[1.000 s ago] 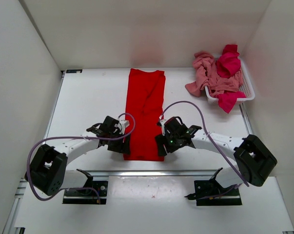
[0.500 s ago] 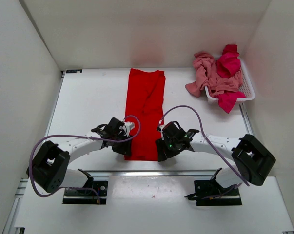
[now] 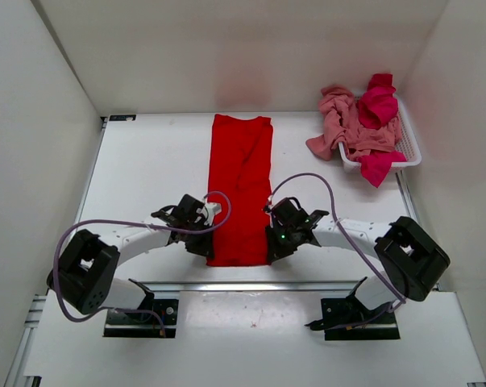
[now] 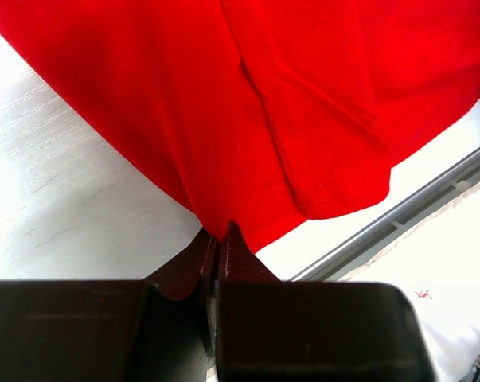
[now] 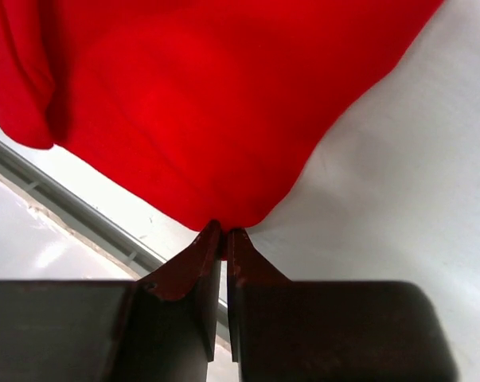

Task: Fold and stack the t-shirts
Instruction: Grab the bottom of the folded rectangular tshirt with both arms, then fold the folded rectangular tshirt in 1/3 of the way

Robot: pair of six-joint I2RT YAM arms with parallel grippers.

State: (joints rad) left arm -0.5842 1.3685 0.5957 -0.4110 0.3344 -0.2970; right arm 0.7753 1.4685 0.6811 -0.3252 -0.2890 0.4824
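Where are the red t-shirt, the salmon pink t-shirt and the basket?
red t-shirt (image 3: 240,181), top external view, middle of the folded strip.
salmon pink t-shirt (image 3: 341,117), top external view, bunched part at the basket's left edge.
basket (image 3: 412,149), top external view, right rim.

Bare table (image 3: 146,169) beside red shirt (image 3: 240,185) (basket (image 3: 409,143) right)

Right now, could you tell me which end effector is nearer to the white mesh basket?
Right. The right end effector pinches the red t-shirt's near right corner, on the side toward the basket. The left end effector pinches its near left corner, farther away across the shirt.
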